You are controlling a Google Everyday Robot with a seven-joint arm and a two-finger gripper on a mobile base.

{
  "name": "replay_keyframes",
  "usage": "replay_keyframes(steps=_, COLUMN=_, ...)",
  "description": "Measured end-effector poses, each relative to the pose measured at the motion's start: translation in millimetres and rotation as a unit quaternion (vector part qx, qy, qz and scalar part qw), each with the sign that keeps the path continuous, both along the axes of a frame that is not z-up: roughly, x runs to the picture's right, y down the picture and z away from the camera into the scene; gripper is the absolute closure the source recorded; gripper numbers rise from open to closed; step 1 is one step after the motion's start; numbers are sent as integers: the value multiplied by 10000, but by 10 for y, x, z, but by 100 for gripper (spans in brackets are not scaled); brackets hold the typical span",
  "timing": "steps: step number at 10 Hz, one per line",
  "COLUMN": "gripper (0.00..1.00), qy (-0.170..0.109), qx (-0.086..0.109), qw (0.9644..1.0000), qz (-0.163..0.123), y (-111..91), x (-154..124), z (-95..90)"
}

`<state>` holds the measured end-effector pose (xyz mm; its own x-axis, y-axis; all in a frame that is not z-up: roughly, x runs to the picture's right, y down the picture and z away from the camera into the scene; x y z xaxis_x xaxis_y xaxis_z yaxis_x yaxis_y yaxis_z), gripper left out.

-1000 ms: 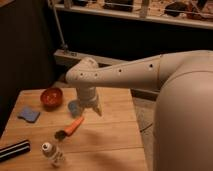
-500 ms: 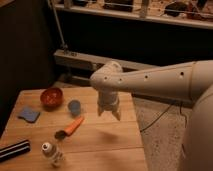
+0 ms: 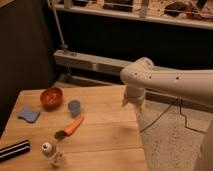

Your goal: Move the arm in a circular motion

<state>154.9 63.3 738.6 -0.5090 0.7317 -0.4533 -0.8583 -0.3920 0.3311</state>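
We have moved the arm [image 3: 172, 82] right, end effector [image 3: 133, 104] hanging over the surface's [image 3: 107, 140] 3 o'clock edge, clearing the carrot [image 3: 74, 125]; it is part open.

arm [image 3: 180, 84]: off-white, thick rounded tube w/ small dark holes | pose: enters from R edge, runs approx. level twd L, ends mid-frame in rounded bend turning down | end effector [image 3: 133, 103]: short, pronged, hangs under that bend, just R of ctr, pointing straight down
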Motion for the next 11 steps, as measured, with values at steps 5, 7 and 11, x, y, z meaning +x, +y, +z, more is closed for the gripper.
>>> replay_keyframes(steps=5, gripper=35, qy=-158, qx=120, qw=9994, qz=-275, y=-1077, x=-36, z=532)
replay_keyframes(steps=7, gripper=35, qy=-422, qx=99, qw=9969, qz=-653, y=-1518, x=-516, z=751)
replay_keyframes(steps=11, gripper=35, qy=-1101, qx=-56, qw=9789, qz=-1718, y=-1811, x=-1825, z=964)
